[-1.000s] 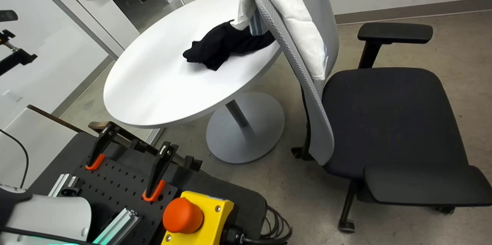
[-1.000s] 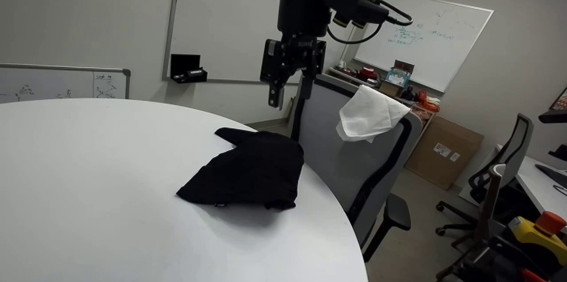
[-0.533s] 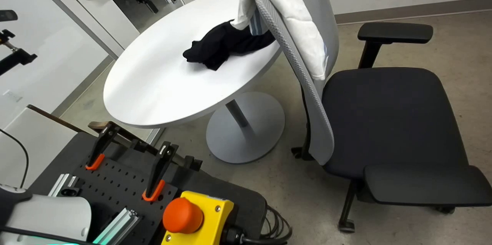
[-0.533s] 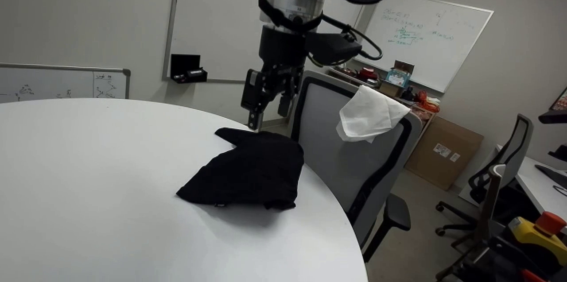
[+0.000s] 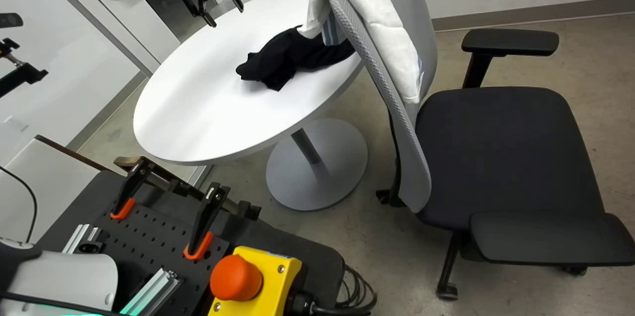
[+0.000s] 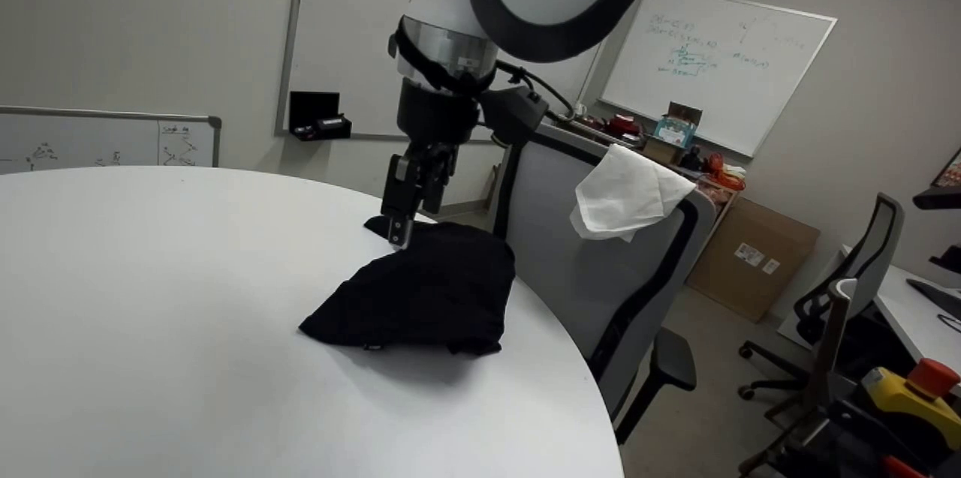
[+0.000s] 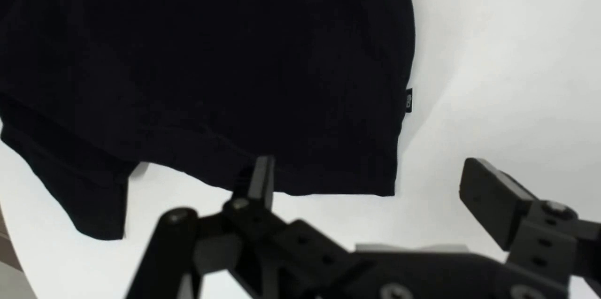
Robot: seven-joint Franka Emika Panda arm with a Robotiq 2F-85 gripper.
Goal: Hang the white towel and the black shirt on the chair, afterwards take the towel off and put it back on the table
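1 black shirt (image 6: pixel 432 290), lying bunched on 1 round white table (image 5: pixel 198 112); 1 white towel (image 5: pixel 379 21), draped over the backrest (image 6: pixel 555 200) of 1 chair (image 5: pixel 506 152) beside that table; 2 clamps (image 5: pixel 203 217); 1 yellow box (image 5: pixel 278 274) with 1 orange button (image 5: pixel 235 278). 1 gripper (image 7: pixel 368 172), over the shirt's edge, its 2 fingers (image 7: pixel 493 205) spread wide; neither touches the shirt.

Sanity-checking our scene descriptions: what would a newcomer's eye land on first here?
Probably the black shirt, lying crumpled on the white table, with the open claw hanging close by. Next, the white towel, draped over the backrest of the chair. After that, the orange button on the yellow box, bright in the foreground of an exterior view.
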